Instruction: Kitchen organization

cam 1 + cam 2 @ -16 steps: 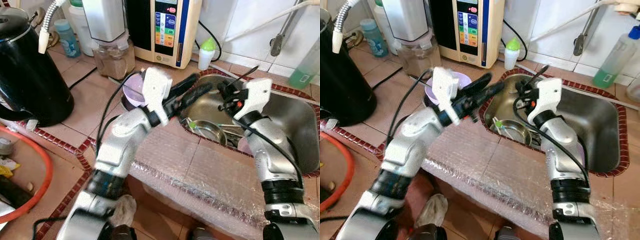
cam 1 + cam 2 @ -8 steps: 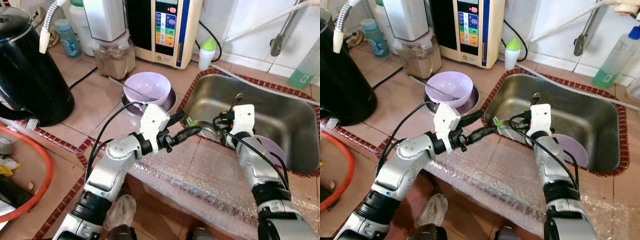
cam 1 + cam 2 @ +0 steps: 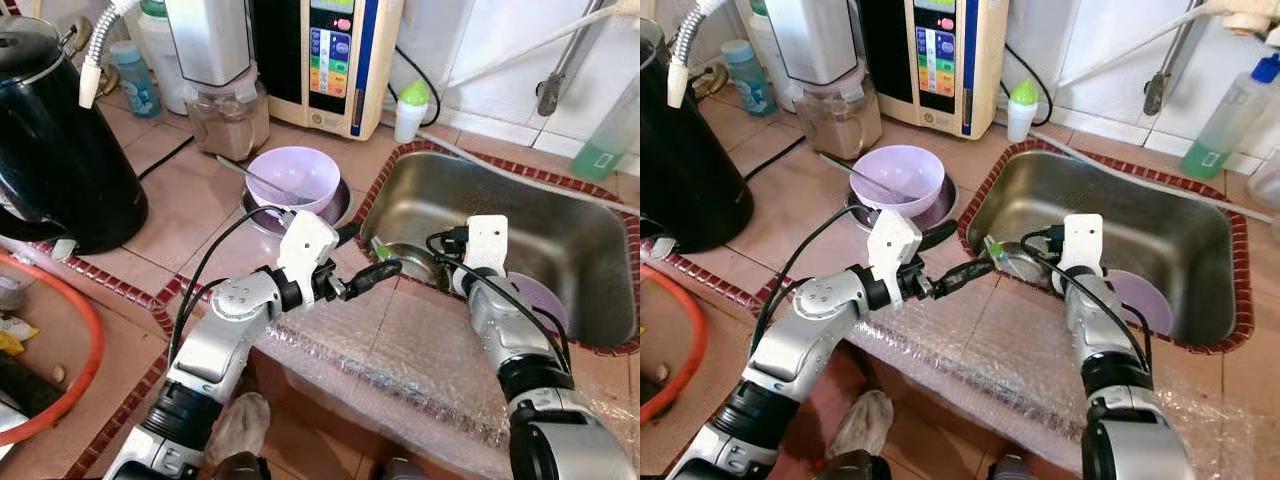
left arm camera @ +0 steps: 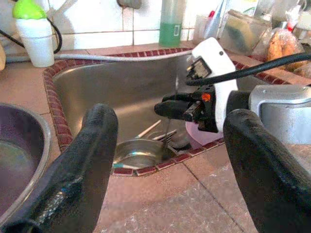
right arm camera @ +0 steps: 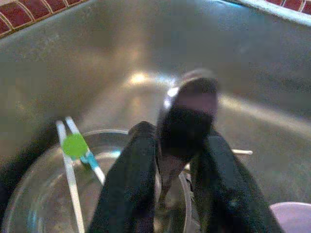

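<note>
Right gripper [image 5: 170,179]: lower centre of the right wrist view; fingers pinched on a metal spoon [image 5: 188,114], its bowl standing up between the pads. In the head views this gripper sits right of centre, low over the near edge of the sink [image 3: 590,235].

Left gripper [image 3: 362,262]: centre of the left eye view, above the tiled counter edge just beside the sink's left rim; fingers spread wide, holding nothing.

Sink contents: a steel bowl [image 5: 43,204] with a green-tipped utensil [image 5: 75,145] across it directly below the spoon; a lilac plate [image 3: 540,300] at the sink's lower right.

Counter items: lilac bowl [image 3: 293,177] with a utensil resting in it, stacked on a steel dish, upper centre; black kettle [image 3: 60,150] at upper left.

Progress (judged): early to middle. One spoon is gripped; the steel bowl, the plate and the counter bowl appear unsorted.

Remaining (judged): carry the spoon to its place, then clear the sink and the counter crockery.
</note>
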{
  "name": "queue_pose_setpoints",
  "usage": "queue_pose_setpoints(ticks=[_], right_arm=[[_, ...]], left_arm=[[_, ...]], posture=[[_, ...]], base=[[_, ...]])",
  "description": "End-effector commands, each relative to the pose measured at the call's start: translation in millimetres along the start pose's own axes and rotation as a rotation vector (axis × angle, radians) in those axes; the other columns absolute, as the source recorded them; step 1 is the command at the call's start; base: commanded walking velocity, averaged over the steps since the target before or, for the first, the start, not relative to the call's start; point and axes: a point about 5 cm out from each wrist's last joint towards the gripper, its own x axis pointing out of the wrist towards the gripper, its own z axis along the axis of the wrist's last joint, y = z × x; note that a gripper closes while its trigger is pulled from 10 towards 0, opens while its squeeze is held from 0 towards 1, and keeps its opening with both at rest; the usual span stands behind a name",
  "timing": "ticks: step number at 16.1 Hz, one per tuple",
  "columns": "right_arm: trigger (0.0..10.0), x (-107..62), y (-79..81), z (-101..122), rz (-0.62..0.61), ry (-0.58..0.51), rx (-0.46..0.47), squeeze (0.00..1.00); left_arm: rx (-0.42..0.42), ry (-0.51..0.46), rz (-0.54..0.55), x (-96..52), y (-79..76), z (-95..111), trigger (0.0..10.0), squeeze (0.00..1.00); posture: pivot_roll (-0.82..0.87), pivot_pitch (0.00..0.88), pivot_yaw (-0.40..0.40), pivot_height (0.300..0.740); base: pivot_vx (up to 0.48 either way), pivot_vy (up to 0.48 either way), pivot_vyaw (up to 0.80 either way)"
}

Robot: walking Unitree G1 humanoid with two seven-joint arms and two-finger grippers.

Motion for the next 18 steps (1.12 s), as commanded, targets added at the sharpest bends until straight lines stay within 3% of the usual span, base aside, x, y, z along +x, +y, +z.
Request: queue_pose_setpoints(ticks=[1,7,14,15,16,17,18], right_arm=[[10.0,-1.0,3.4,-11.1,0.011,0.049,0.007,1.00],[10.0,2.3,6.8,6.5,0.026,-0.032,0.065,1.00],[10.0,-10.5,13.9,4.3,0.025,-0.077,0.042,1.00],[10.0,-13.9,18.6,1.7,0.053,-0.070,0.018,0.87],[10.0,-16.8,21.5,-0.3,0.070,-0.067,0.011,0.51],[10.0,-19.2,23.2,-1.4,0.076,-0.066,0.010,0.42],[10.0,-21.5,24.7,-4.1,0.083,-0.054,0.023,0.17]], left_arm=[[0.016,0.007,0.008,0.9,1.7,0.8,10.0,1.00],[0.030,0.009,0.003,2.5,3.0,2.1,10.0,1.00],[0.054,-0.103,0.167,-7.7,13.8,23.3,10.0,1.00],[0.065,-0.120,0.217,-11.6,15.7,25.4,10.0,1.00],[0.062,-0.141,0.250,-14.9,15.7,28.0,10.0,1.00],[0.063,-0.155,0.270,-17.4,15.0,30.2,10.0,1.00],[0.070,-0.170,0.295,-20.6,13.6,33.3,10.0,1.00]], posture=[[-0.08,0.003,0.011,0.740],[-0.09,0.000,0.010,0.740],[-0.09,0.011,-0.002,0.740],[-0.09,0.023,-0.011,0.740],[-0.08,0.029,-0.011,0.740],[-0.08,0.030,-0.014,0.740],[-0.07,0.029,-0.017,0.740]], base=[[0.000,0.000,0.00],[0.000,0.000,0.00],[0.000,0.000,-0.30],[0.000,0.000,0.00],[0.000,0.000,0.00],[0.000,0.000,0.00],[0.000,0.000,0.00]])
